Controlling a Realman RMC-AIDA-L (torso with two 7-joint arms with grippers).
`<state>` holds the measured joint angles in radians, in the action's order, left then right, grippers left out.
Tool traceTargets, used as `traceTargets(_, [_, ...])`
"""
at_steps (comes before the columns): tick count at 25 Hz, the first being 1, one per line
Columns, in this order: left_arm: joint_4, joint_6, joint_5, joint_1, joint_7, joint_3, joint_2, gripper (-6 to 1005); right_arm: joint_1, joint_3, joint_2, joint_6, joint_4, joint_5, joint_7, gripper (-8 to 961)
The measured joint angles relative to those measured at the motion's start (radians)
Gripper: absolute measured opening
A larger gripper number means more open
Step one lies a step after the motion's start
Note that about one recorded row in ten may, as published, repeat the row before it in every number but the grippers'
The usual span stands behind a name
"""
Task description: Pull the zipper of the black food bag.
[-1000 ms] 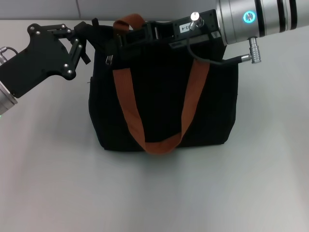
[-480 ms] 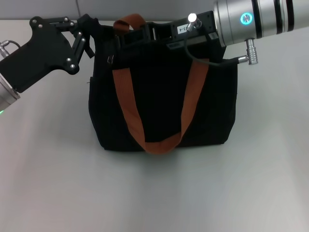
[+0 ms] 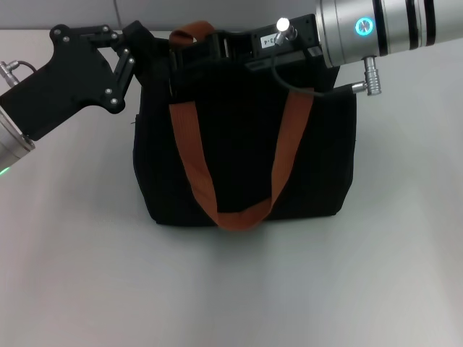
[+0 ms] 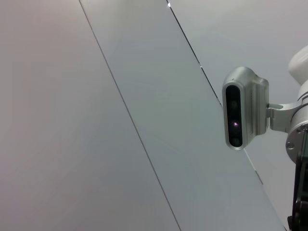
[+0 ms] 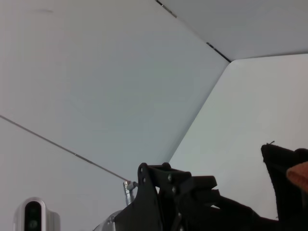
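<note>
The large boxy black fabric food bag [image 3: 246,155] stands upright on the pale grey table [image 3: 239,289], its rust-orange webbing strap handles [image 3: 239,173] hanging down its front. The black left gripper [image 3: 148,43] presses its closed fingers onto the bag's top left corner, apparently pinching fabric. The black right gripper [image 3: 192,54] lies along the top edge where the zip track runs; whether it is open cannot be told. A small white label [image 3: 264,40] on it is unreadable. The zipper pull is hidden.
</note>
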<state>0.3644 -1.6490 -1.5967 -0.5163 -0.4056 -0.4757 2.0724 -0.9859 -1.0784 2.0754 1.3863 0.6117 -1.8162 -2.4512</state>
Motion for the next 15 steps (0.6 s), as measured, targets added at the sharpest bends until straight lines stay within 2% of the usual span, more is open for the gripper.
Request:
traceTargets(2, [-0.001, -0.001, 0.000, -0.002, 0.000, 0.000, 0.000, 36, 0.001, 0.000, 0.000, -0.007, 0.000, 0.000, 0.002, 498])
traceTargets(15, [-0.001, -0.010, 0.000, -0.007, 0.001, 0.002, -0.002, 38, 0.004, -0.001, 0.000, -0.016, 0.019, -0.040, 0.003, 500])
